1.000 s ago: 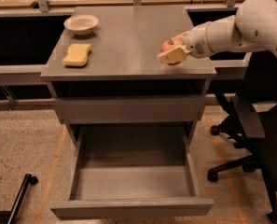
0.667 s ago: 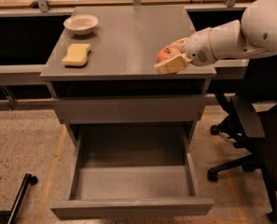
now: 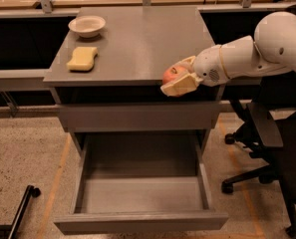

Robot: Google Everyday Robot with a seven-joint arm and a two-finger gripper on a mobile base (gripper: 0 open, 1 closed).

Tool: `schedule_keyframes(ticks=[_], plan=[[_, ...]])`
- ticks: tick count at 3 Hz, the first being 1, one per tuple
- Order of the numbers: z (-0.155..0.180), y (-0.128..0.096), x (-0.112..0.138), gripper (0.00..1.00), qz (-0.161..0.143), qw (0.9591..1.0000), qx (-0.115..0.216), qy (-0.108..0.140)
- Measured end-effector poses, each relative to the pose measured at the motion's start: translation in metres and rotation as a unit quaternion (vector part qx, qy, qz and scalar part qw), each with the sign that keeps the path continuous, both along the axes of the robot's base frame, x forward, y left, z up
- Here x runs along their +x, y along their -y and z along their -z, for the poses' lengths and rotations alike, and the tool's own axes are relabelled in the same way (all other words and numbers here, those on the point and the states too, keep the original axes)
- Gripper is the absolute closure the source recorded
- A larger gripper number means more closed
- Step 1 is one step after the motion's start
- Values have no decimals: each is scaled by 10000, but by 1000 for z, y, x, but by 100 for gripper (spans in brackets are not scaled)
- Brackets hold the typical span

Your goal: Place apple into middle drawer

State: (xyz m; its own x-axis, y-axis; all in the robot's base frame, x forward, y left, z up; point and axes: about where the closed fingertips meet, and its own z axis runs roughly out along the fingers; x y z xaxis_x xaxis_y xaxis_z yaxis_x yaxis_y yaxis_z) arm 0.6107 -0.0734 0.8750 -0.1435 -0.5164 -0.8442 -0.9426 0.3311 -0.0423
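Observation:
The red-orange apple (image 3: 170, 74) sits between the cream fingers (image 3: 180, 85) of my gripper (image 3: 175, 77), which is shut on it. The gripper holds it at the front edge of the grey cabinet top (image 3: 137, 39), right of centre, above the drawers. My white arm (image 3: 247, 54) reaches in from the right. The middle drawer (image 3: 142, 195) is pulled out wide open below, its flat grey floor bare. A shut grey drawer front (image 3: 137, 116) lies one level higher.
A yellow sponge (image 3: 82, 58) and a white bowl (image 3: 87, 25) rest on the cabinet top at the left. A black office chair (image 3: 272, 148) stands right of the drawer. A black wheeled leg (image 3: 23, 208) lies on the speckled floor at lower left.
My gripper has carried the apple from over the cabinet top forward and down to its front edge, nearer the open drawer.

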Motion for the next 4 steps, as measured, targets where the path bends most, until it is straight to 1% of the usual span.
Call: schedule_keyframes(ticks=[1,2,3,4], plan=[[26,-13,-11,100,-205,9992,179,-282],[61,-22,-32,100,-266,9963,483,-666],[118,-26,-60,100,-246,9919,902,-859],[159,-26,-70,100,-100,9876,1241,-957]])
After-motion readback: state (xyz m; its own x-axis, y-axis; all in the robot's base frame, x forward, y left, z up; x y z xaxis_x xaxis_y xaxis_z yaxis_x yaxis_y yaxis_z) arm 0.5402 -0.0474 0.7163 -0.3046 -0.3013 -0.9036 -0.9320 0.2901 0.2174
